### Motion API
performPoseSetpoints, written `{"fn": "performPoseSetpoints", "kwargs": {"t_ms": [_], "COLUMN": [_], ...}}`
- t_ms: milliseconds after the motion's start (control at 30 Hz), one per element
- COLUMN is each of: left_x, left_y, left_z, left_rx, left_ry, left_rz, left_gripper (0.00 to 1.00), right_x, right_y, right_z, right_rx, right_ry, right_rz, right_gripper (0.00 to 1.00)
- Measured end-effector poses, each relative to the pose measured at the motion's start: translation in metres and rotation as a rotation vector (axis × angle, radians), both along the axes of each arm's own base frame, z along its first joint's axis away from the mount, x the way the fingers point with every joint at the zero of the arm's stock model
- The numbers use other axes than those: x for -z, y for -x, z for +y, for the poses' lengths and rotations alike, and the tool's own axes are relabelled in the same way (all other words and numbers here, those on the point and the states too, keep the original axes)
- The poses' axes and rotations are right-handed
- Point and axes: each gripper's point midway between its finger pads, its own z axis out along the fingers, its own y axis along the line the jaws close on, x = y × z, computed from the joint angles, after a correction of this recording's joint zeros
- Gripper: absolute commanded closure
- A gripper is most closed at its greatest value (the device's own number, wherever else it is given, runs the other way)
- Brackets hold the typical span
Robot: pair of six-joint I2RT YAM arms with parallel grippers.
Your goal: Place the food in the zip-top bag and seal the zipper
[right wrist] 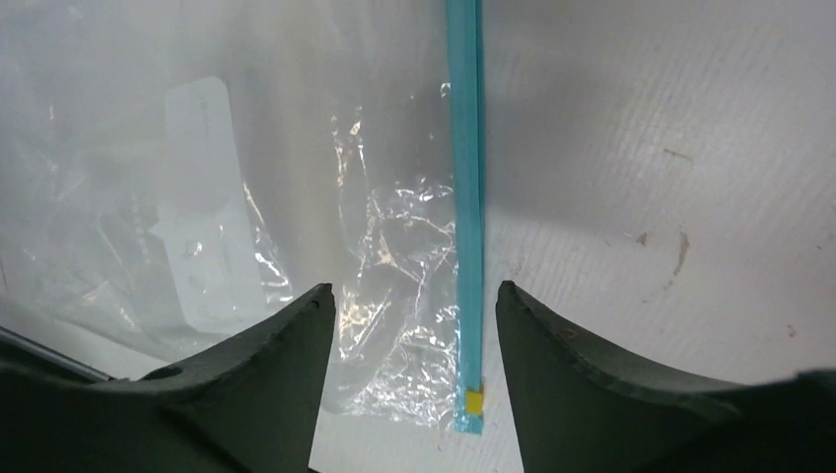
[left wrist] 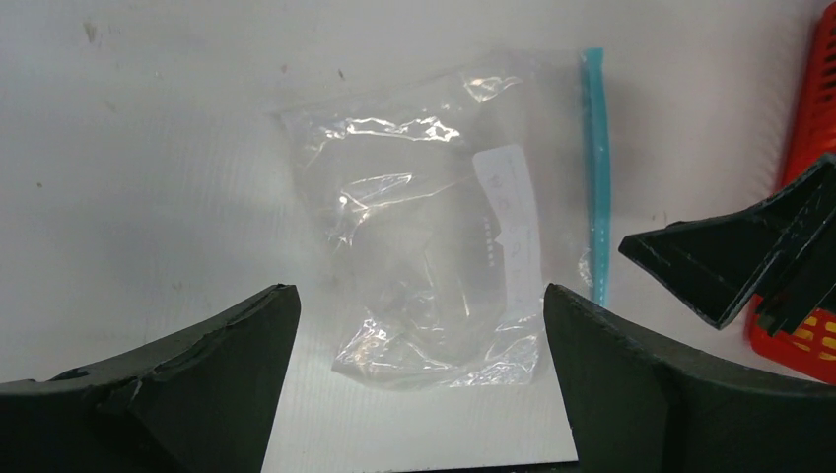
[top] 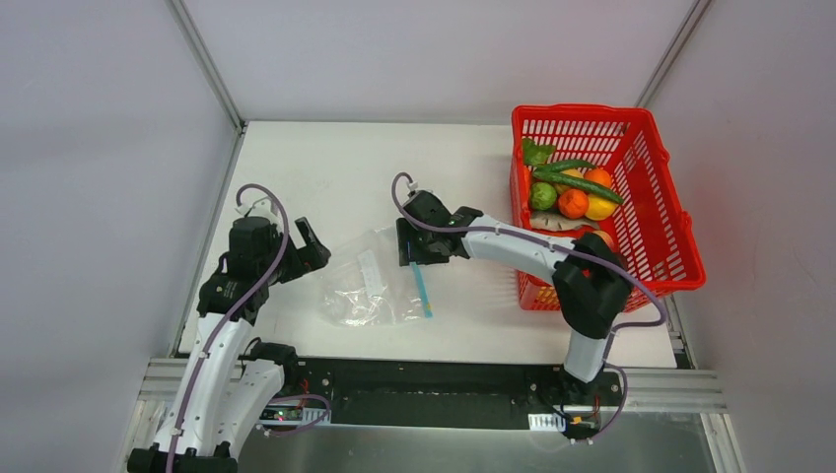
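The bag (top: 370,281) lies flat mid-table, zipper (top: 423,289) along its right edge, food (top: 572,192) in the basket (top: 680,246) farther right. The right gripper (right wrist: 414,296), half open and empty, straddles the zipper: better to pinch one lip only. The left gripper (top: 315,246) is wide open, empty.

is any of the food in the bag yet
No, the zip-top bag lies flat and empty, and all the visible food sits in the red basket.
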Motion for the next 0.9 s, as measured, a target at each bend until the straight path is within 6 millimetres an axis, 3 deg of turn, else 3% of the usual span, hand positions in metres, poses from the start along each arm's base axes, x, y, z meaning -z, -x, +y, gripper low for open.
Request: {"fn": "performPoseSetpoints", "kwargs": {"t_ms": [167,300,500,700,900], "left_x": [0.037,0.061,0.080,0.092,0.111], "left_y": [0.010,0.016,0.018,0.013,0.012], "left_z": [0.002,0.004,0.005,0.007,0.006], "left_rx": [-0.027,-0.054,-0.075,-0.089,-0.095], "left_ry": [0.006,0.007,0.009,0.002,0.002], "left_rz": [0.099,0.160,0.199,0.220,0.264], "left_gripper": [0.07,0.08,0.16,0.29,0.40], "right_x": [0.031,0.044,0.054,0.053,0.059], "right_y": [-0.007,-0.008,-0.015,-0.024,-0.020], "right_z": [0.009,0.010,0.009,0.012,0.011], "right_rx": [0.005,0.011,0.023,0.026,0.016], "right_ry": [0.030,0.048,0.050,0.005,-0.007], "right_rz": [0.029,0.040,0.045,0.045,0.066], "right_gripper": [0.42,0.46,0.56,0.59,0.64]}}
